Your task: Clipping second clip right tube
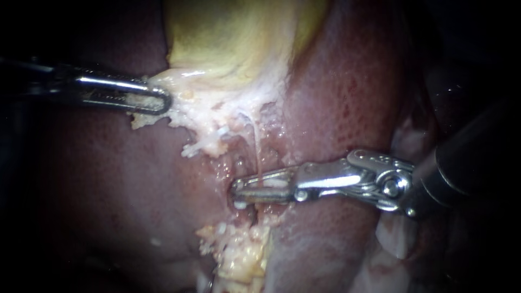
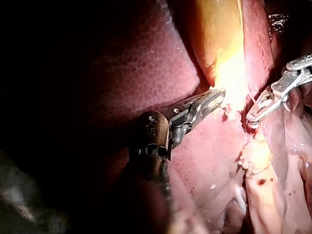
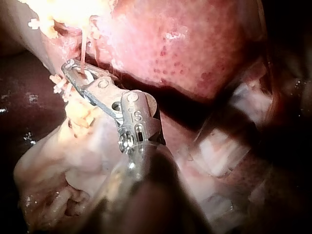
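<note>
Tube (image 1: 255,140) faint, half hidden inside right tool (image 1: 237,193); pale tissue (image 1: 190,111) in left tool (image 1: 164,101).

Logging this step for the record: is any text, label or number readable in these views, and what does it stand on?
Right instrument: small engraved letters "IS" on its wrist joint in the right wrist view.
Left instrument: no text visible.
Liver and gallbladder: no text or signs.

2 instruments, the left instrument (image 1: 164,102) and the right instrument (image 1: 237,195), 1 gallbladder (image 1: 233,38), 1 liver (image 1: 347,92), 1 tube (image 1: 256,146)
</note>
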